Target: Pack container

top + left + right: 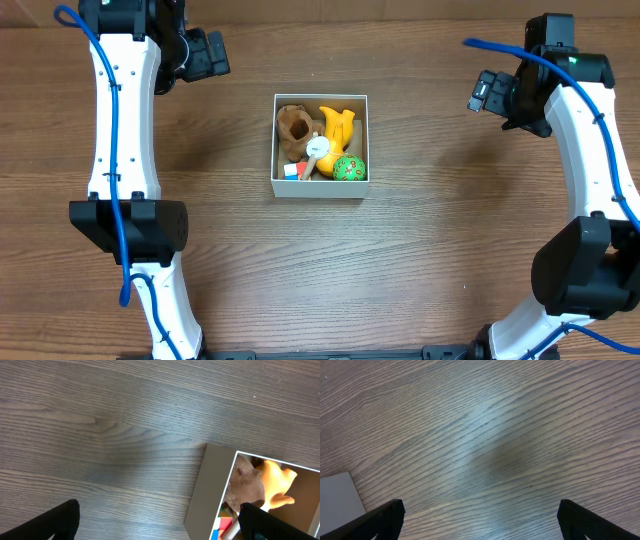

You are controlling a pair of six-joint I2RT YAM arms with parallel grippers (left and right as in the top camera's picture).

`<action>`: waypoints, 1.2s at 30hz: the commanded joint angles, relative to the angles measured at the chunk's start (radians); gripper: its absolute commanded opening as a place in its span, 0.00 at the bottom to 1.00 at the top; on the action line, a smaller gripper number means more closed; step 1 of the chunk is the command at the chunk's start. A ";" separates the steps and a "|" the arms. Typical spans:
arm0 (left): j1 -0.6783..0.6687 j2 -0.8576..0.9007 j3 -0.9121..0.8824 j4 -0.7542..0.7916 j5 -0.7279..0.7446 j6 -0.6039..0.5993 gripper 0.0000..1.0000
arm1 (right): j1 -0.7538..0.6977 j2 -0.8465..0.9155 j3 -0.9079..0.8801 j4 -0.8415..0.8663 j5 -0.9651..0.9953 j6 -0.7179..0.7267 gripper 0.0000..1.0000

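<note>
The container [321,191], a square white-walled cardboard box, sits at the table's middle. It holds a brown plush toy [293,127], a yellow banana-like toy [340,124], a green ball [349,168], a white piece and small coloured blocks. My left gripper [213,55] is open and empty, raised at the far left, away from the box. In the left wrist view the box [202,495] and its toys lie at the lower right by the right finger. My right gripper [487,93] is open and empty at the far right. The right wrist view shows only a box corner [337,497].
Bare wooden table [420,270] surrounds the box on every side. Both arm bases stand at the near edge, left and right.
</note>
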 commanded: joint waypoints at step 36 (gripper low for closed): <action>-0.001 -0.002 0.021 -0.002 0.011 -0.010 1.00 | 0.414 -0.996 -0.014 0.060 -0.016 0.002 1.00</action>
